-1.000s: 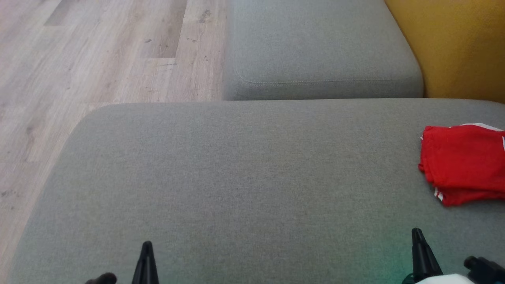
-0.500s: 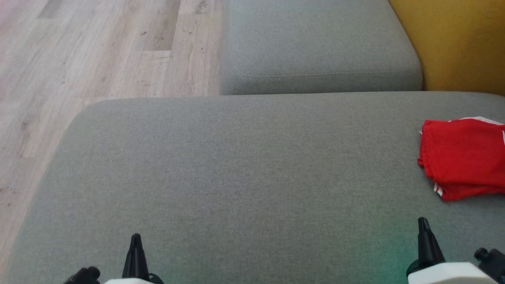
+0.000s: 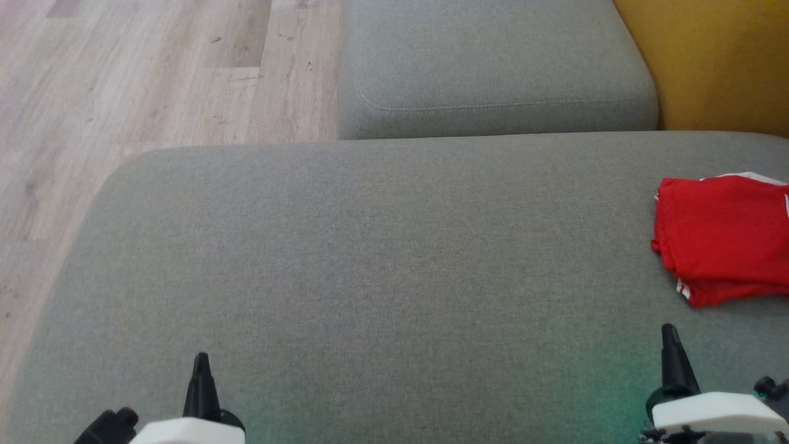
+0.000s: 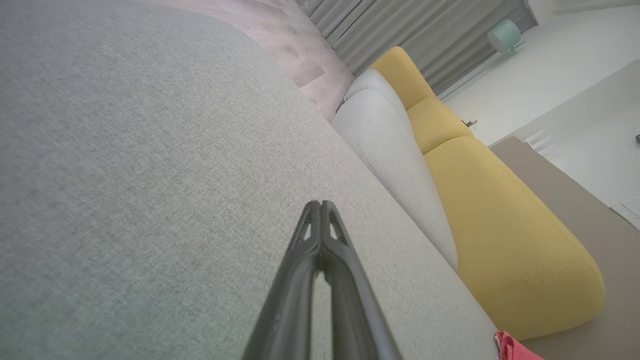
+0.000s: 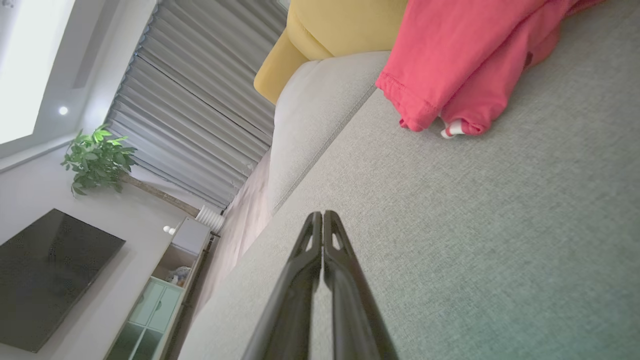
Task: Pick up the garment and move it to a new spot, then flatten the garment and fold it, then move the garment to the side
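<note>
Left fingers (image 3: 201, 370) and right fingers (image 3: 670, 345) sat clenched, empty, over the grey fabric sofa cushion (image 3: 394, 246). Ahead of the right fingers, apart, lay the folded red cloth garment (image 3: 721, 237). Farther off, the right wrist view caught a leafy green plant (image 5: 97, 160).

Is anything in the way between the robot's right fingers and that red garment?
Nothing visible. Bare grey cushion lies between the right fingers, pressed together, and the red garment, which they do not touch.
</note>
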Robot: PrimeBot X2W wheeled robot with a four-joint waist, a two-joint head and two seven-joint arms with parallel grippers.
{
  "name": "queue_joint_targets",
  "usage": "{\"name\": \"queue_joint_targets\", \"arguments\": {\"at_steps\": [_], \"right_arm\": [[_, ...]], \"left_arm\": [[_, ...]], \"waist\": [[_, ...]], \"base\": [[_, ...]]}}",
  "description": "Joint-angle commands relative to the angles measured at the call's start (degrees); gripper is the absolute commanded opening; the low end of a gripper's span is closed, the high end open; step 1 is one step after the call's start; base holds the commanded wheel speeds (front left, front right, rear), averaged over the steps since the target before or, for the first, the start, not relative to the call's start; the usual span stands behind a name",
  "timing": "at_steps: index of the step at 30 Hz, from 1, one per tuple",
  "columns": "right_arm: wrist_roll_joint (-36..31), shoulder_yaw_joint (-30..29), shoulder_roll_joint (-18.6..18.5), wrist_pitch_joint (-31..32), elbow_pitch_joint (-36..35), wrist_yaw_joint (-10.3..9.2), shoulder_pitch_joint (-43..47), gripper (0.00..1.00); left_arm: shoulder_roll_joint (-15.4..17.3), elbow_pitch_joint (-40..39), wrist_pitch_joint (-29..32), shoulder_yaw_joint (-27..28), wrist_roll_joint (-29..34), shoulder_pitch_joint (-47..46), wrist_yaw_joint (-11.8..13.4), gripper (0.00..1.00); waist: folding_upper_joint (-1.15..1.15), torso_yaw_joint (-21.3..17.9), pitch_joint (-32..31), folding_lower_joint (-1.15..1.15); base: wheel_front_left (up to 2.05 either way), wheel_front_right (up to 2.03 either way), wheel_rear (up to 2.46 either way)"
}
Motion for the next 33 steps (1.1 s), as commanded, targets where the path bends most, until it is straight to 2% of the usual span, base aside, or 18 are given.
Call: {"name": "queue_joint_targets", "arguments": {"at_steps": [1,33], "right_arm": [[1.6,0.2,-0.3,0.3,-1.8,0.23,-3.4,0.0],[23.7,-2.2,-0.4,5.6,-1.7,0.33,-8.9,0.0]], "left_arm": [[0.5,-1.8,0.4,1.9,-1.5,-3.6,-0.5,0.0],[0.5,-1.7,5.8,7.8,-22.8,-8.0,-3.9,0.0]], "waist": [[0.0,-0.1,0.1,0.0],[0.0,-1.4,3.2,0.0]], "base": [[0.0,0.0,0.0],[0.0,0.0,0.0]]}}
